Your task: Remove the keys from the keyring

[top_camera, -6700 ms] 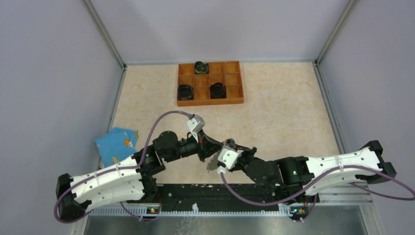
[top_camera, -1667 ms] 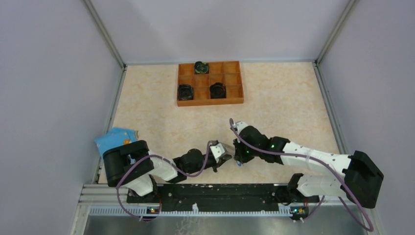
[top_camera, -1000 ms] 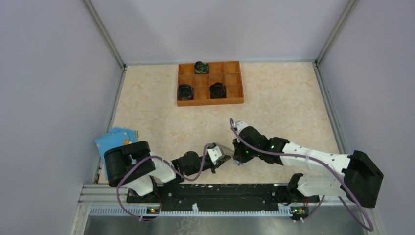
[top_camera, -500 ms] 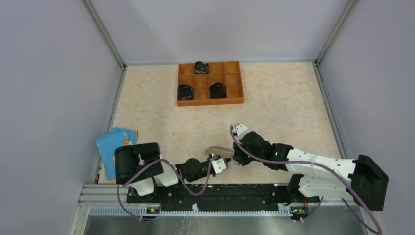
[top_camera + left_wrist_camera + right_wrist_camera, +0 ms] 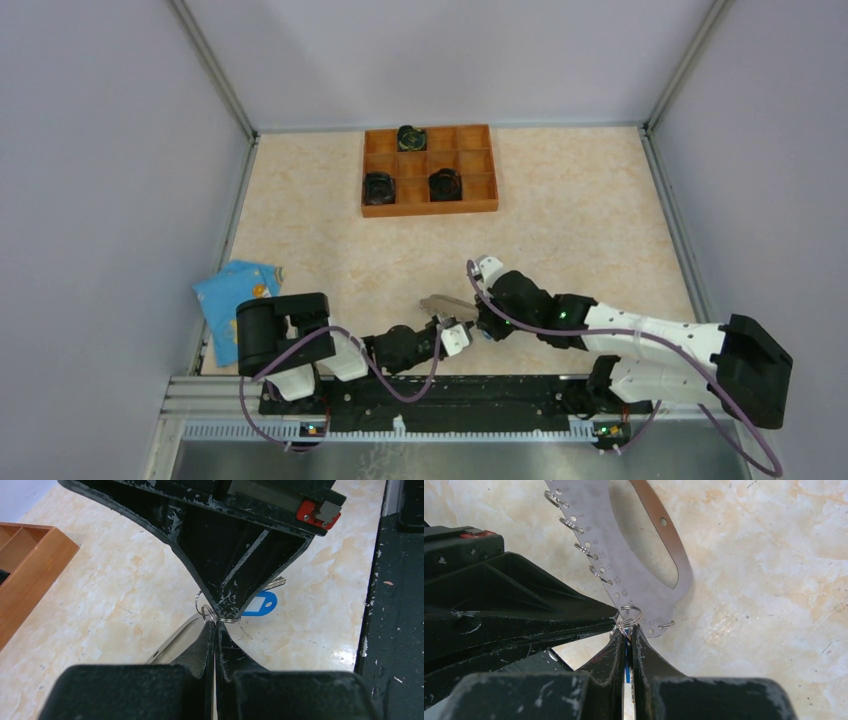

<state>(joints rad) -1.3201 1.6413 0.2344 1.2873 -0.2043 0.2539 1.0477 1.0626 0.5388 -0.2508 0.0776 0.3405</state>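
Observation:
The keyring is a grey oval loop with numbered holes and small wire rings, held just above the table near its front edge. It also shows in the right wrist view and the left wrist view. My left gripper is shut on the loop's rim by a small wire ring. My right gripper meets it tip to tip and is shut on the key, whose blue head shows behind the tips and as a blue sliver between the fingers.
A wooden compartment tray with three round black objects stands at the back. A light-blue packet lies at the left wall. The black base rail runs right in front of both grippers.
Both grippers have dropped and drawn back toward the front edge. The left arm has folded low, and the loop has tipped flatter. The right grip has held; the left gripper has opened and shut again.

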